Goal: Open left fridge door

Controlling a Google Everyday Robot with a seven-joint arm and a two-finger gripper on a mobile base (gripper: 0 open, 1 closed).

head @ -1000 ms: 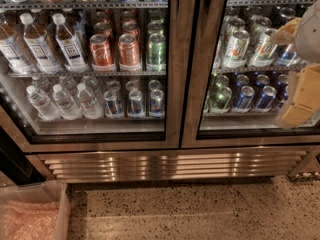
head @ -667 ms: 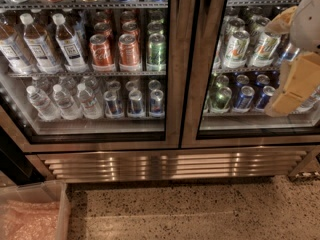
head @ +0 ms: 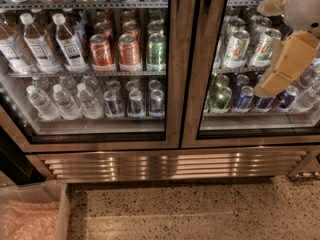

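Note:
The fridge fills the upper view, with its louvred steel grille [head: 170, 165] at the base. The left fridge door [head: 174, 84] is shut; behind its glass pane are water bottles, orange and green cans and small blue cans on wire shelves. The right door [head: 206, 84] is shut too, with silver-green and blue cans behind it. My gripper [head: 283, 66], cream and beige, hangs at the upper right in front of the right door's glass, well to the right of the left door and apart from the centre frames.
A clear plastic bin [head: 59, 209] with pinkish contents stands on the speckled floor [head: 200, 209] at the lower left. A dark gap [head: 10, 159] lies left of the fridge. The fridge's right foot [head: 306, 170] shows at the far right.
My gripper has moved left and a little up across the right door's glass. Both doors stay shut.

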